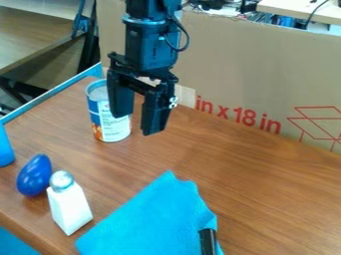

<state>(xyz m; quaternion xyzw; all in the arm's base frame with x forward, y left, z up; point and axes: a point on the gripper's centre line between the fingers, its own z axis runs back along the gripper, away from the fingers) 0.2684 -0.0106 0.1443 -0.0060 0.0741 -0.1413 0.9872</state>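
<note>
A black gripper [137,123] hangs, fingers spread and empty, near a can [114,127] that its flat base apparently keeps upright beyond a blue cloth [156,219].

One table [266,184] is holding one can [112,117], one blue egg-shaped object [35,175], one white shaker [70,208], one blue cloth [156,221], one black bar-shaped object [208,242] and at least one cropped blue item [5,148]; one cardboard panel [259,69] is standing.
</note>
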